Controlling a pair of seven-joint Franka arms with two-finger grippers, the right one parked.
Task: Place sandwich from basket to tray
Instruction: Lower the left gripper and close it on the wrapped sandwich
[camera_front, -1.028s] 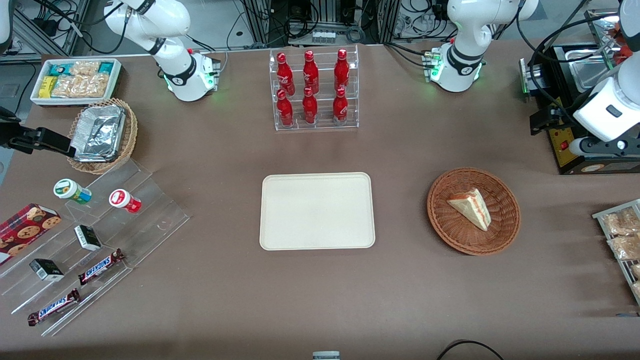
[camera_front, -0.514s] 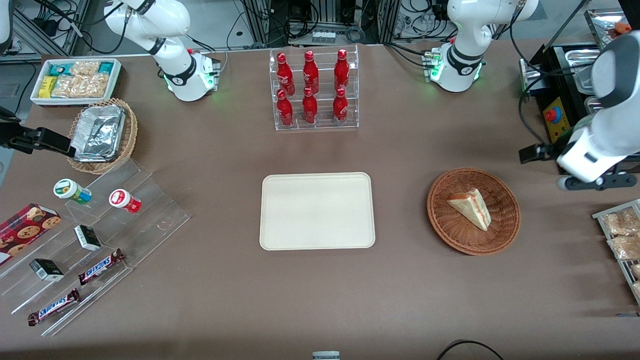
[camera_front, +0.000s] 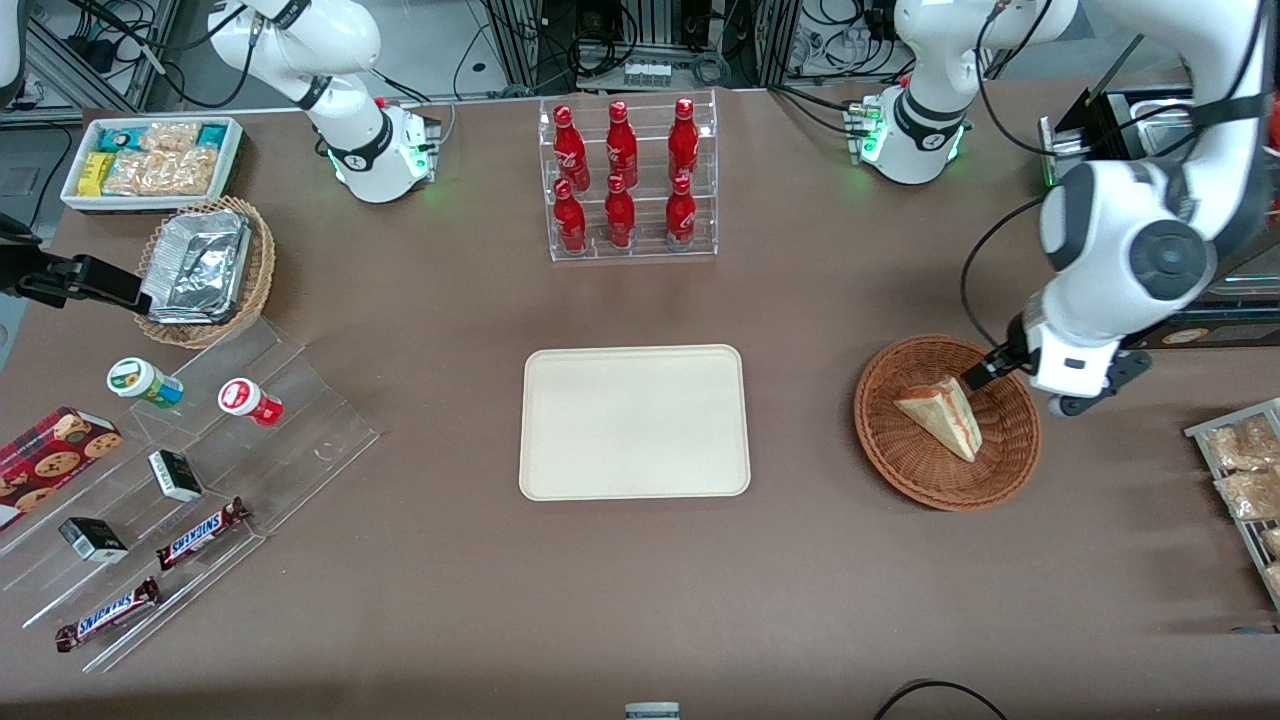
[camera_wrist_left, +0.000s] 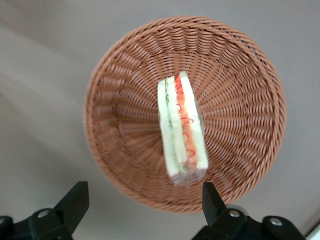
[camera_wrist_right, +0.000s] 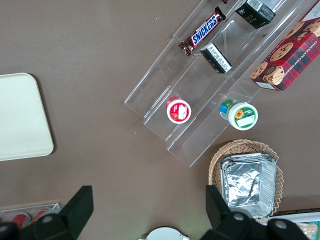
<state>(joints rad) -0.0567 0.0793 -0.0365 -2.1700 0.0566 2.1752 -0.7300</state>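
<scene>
- Table (camera_front: 640, 590): brown surface carrying all items.
- Tray (camera_front: 634, 421): cream rectangular tray at table centre, lying flat. The right wrist view shows only two rounded corners of it; the rest is cut off.
- Basket (camera_front: 905, 465): round reddish-brown wicker basket at the tray's 3 o'clock, toward the working arm's end of the table, apart from the tray. In the left wrist view (camera_wrist_left: 230, 55) its full rim is visible.
- Gripper (camera_wrist_left: 142, 200): suspended above the basket, at the 1 o'clock part of the basket rim in the front view (camera_front: 975, 381). The fingers (camera_wrist_left: 75, 200) are spread wide, wider than the sandwich is thick, and nothing is between them; no contact with sandwich or basket. Only the finger tips and part of the gripper body appear in the left wrist view; in the front view the arm's wrist covers most of the gripper.
- Sandwich (camera_front: 942, 415): triangular wedge lying in the basket, near its centre. Cut edge faces up (camera_wrist_left: 181, 127), showing green and red filling layers between pale bread.
</scene>
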